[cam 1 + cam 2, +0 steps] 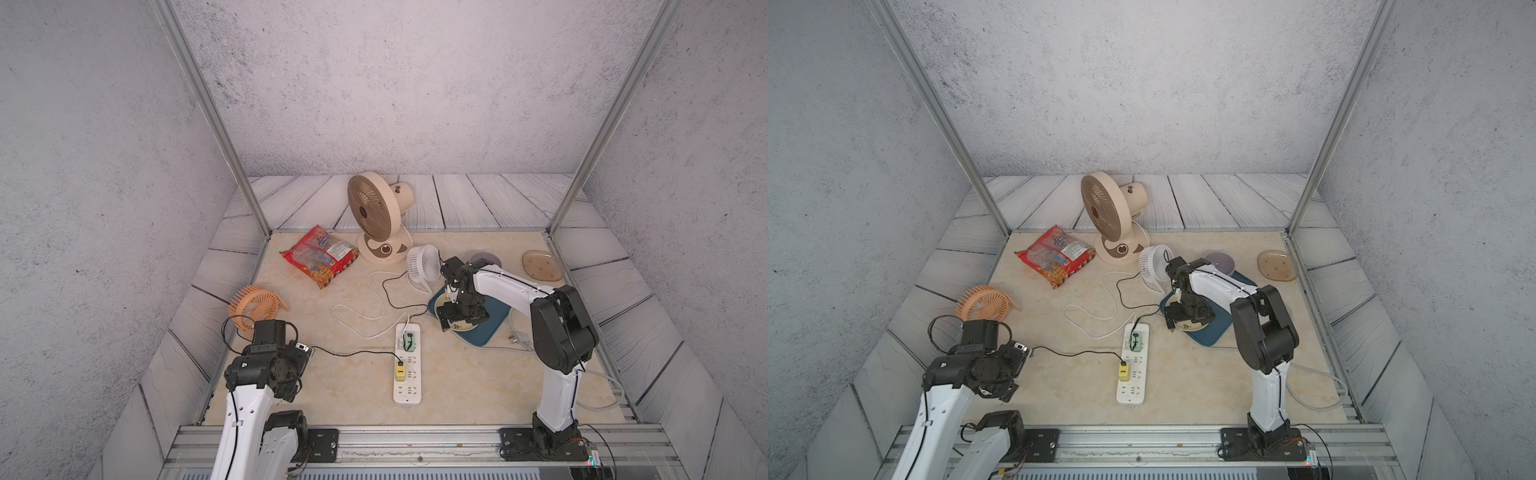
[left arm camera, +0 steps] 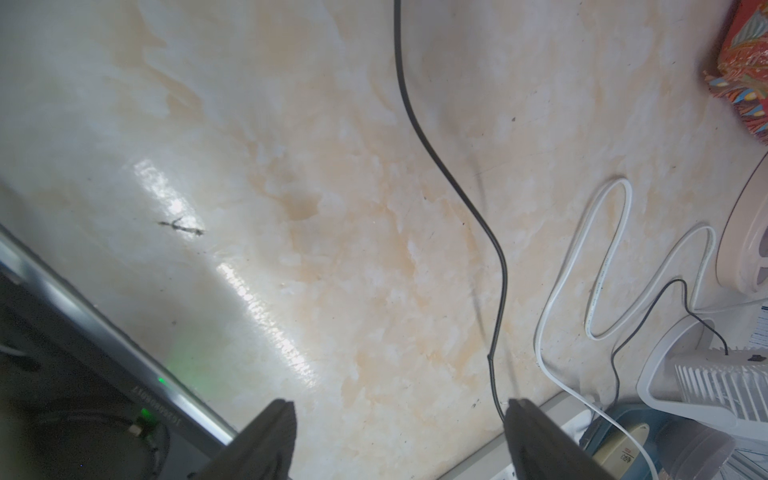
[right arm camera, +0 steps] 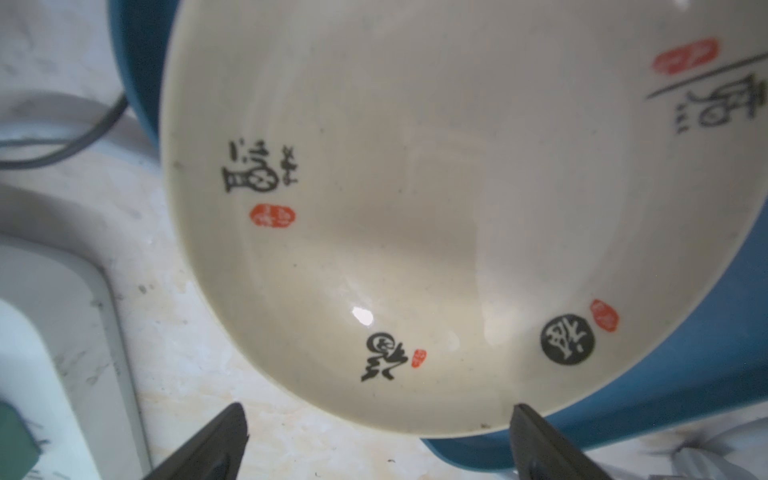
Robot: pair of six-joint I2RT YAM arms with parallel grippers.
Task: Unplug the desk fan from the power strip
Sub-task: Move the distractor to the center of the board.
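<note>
**A:** so where's the power strip (image 1: 408,390) at, and is there any room around it?

**B:** middle of the table (image 1: 465,386), lying lengthwise, with its near end almost at the front rail (image 1: 415,434). There's bare marble down both long sides. A yellow plug (image 1: 400,372) sits mid-strip by the left edge, and a black cord (image 1: 357,353) runs off it toward the left arm. A green plug (image 1: 409,341) and a white cable (image 1: 332,311) crowd the far end, and the blue tray (image 1: 492,326) corner is just beside that end. The beige fan (image 1: 374,216) stands at the back edge, well apart from the strip.

**A:** and the grippers?

**B:** right gripper (image 3: 376,409) is spread wide with nothing in it. It's hovering over the plate (image 3: 415,187) rim, where the plate overhangs the tray on the strip side. Left gripper (image 2: 401,405) is wide and empty too, over bare table on the left. The black cord passes just beside one finger (image 2: 536,436).
</note>
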